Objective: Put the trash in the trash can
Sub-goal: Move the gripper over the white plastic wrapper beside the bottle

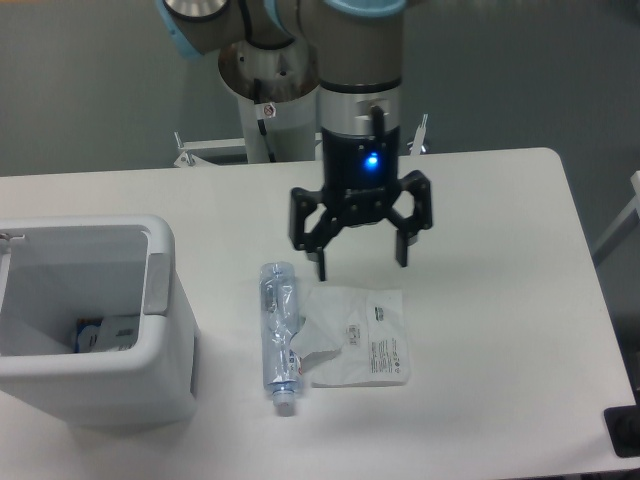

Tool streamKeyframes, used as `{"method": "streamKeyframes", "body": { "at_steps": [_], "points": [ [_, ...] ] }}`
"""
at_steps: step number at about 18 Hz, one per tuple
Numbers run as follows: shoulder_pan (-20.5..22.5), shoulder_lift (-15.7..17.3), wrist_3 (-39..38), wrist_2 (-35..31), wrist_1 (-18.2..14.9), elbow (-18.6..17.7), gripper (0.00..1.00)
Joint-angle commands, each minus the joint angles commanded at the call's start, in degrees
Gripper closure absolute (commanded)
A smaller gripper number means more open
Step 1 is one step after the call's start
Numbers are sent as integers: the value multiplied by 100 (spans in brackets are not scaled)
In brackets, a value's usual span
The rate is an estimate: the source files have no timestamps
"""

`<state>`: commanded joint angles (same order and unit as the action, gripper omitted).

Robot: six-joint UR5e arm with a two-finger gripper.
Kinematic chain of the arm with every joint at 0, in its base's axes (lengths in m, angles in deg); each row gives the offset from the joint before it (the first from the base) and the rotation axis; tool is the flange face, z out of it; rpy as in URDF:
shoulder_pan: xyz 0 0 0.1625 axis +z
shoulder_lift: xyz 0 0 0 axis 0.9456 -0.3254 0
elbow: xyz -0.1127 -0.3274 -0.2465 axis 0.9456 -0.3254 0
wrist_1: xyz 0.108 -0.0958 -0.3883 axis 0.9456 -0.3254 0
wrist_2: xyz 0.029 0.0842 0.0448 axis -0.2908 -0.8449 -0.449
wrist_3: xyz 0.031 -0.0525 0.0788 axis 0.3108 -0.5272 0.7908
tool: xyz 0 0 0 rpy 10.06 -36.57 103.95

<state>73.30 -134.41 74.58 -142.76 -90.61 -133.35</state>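
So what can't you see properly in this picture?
- Trash can: left side cut off by the picture edge; things inside partly hidden by its wall.
- Wrapper: its print is too small to read.
- Arm above the gripper: cut off at the top.
- Dark object, bottom right: cut off.

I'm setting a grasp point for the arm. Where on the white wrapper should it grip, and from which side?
Probably from straight above, at the wrapper's raised crumpled folds near its middle. It lies flat, so a side approach finds no edge. Keep right of the bottle touching its left edge. The open gripper hovers just behind it.

white wrapper (357, 335) with black print, white bin (150, 385)
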Motion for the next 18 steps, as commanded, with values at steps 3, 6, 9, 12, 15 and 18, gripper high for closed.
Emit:
{"method": "streamKeyframes", "body": {
  "at_steps": [3, 6, 9, 12, 15, 18],
  "points": [
    [88, -26, 324, -193, 17, -87, 0],
    [106, -70, 352, -308, 96, -176, 0],
    [298, -202, 352, -282, 290, -211, 0],
    [369, -237, 404, -273, 299, -325, 0],
    [413, -509, 405, -395, 352, -299, 0],
    [378, -746, 379, -790, 352, -255, 0]
  ]
}}
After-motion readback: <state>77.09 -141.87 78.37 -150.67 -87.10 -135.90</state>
